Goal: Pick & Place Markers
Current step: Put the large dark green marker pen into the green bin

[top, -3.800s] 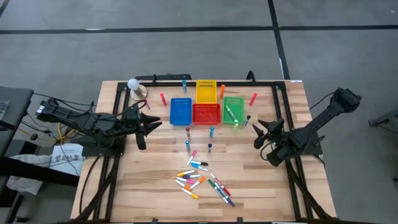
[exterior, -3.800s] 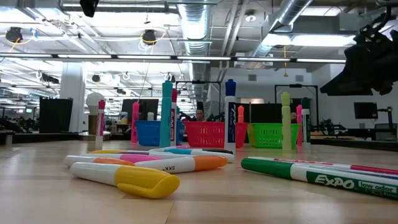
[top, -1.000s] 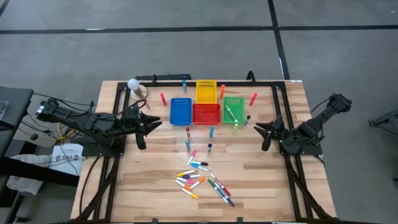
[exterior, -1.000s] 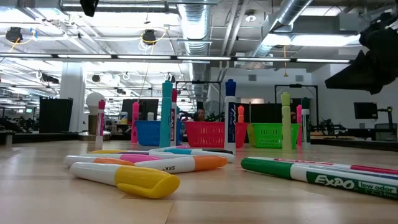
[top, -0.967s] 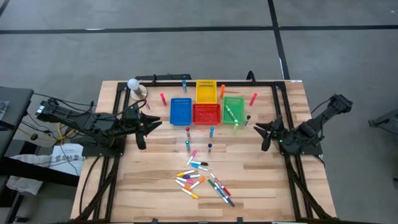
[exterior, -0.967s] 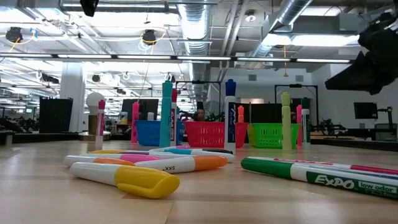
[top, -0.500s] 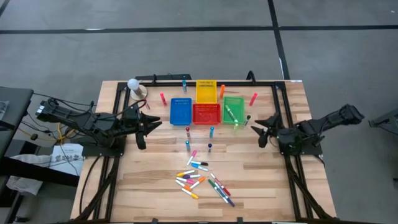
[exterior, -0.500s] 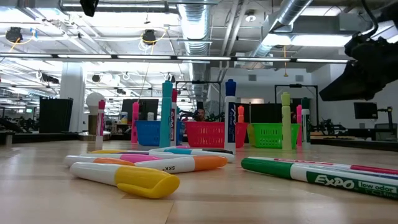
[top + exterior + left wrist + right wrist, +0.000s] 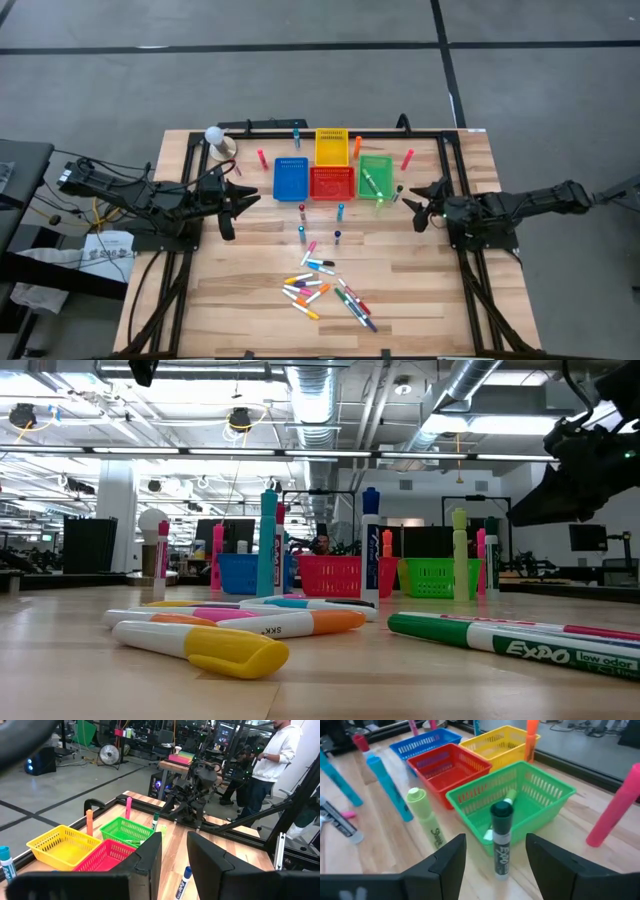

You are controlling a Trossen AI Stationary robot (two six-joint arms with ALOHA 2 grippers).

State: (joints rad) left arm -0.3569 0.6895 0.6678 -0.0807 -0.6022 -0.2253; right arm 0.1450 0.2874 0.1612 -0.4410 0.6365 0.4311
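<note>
Several markers (image 9: 322, 290) lie in a loose pile on the near half of the table. Others stand upright around the bins. A dark green marker (image 9: 500, 840) stands on its end just in front of the green bin (image 9: 520, 800), with a light green one (image 9: 425, 820) beside it. My right gripper (image 9: 495, 847) is open at the table's right side (image 9: 416, 205), with its fingers short of the dark green marker and touching nothing. My left gripper (image 9: 237, 203) hangs above the table's left side with a narrow gap (image 9: 174, 851) and nothing between its fingers.
Blue (image 9: 291, 178), red (image 9: 332, 184) and yellow (image 9: 332, 148) bins stand beside the green bin (image 9: 376, 177), which holds a green marker (image 9: 508, 797). A pink marker (image 9: 616, 810) stands to its right. A white ball (image 9: 214, 135) sits far left. A person (image 9: 272, 765) stands beyond the table.
My right arm has swung its elbow toward the near side and a little further out beyond the table's right edge. Its gripper has shifted a little toward the far edge and the green bin, turning to face the bin. My left arm has kept still.
</note>
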